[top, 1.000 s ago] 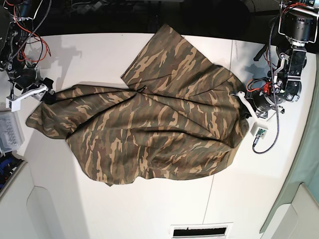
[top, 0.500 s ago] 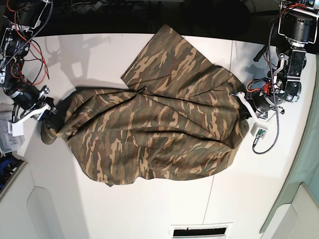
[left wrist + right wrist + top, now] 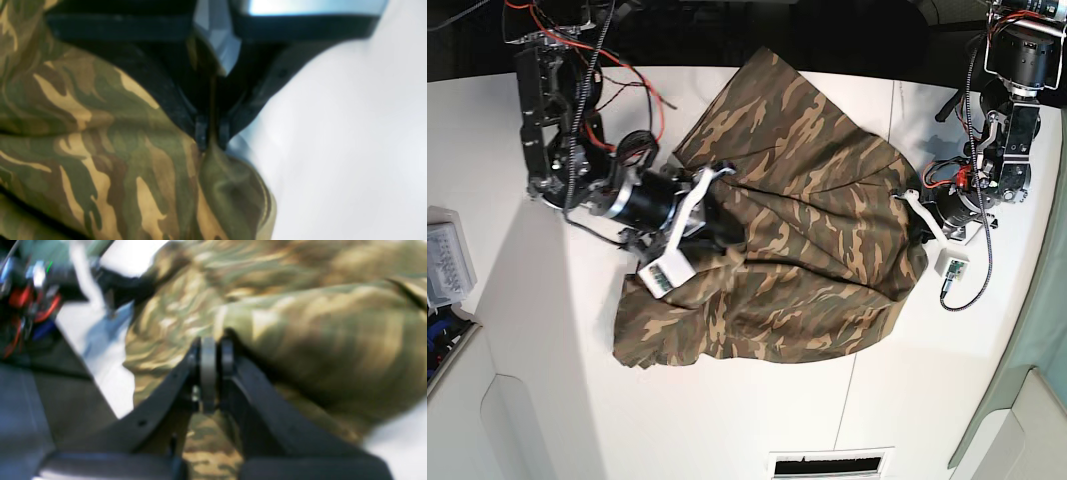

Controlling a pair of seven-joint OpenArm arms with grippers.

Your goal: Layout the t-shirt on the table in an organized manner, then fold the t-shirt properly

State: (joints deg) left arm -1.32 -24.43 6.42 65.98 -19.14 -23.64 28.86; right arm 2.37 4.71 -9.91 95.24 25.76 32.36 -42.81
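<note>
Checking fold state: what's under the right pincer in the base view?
Bunched shirt cloth lies under the right pincer, itself visible in the base view, and the shut tips press into a fold. The white table beneath that spot is covered, so nothing under the cloth can be seen.

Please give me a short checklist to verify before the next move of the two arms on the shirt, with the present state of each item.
1. Left gripper shut on the t-shirt edge: ok, cloth is pinched between its tips.
2. Right gripper shut on cloth: ok, its jaws are closed against a fold of fabric.
3. Shirt spread flat: not ok, it lies bunched and folded over itself.
4. Shirt fully on the table: not ok, the right gripper holds part of it up.
5. Sleeves and collar located: cannot tell, none is clearly visible.
6. Right wrist picture sharp: not ok, it is blurred.
</note>
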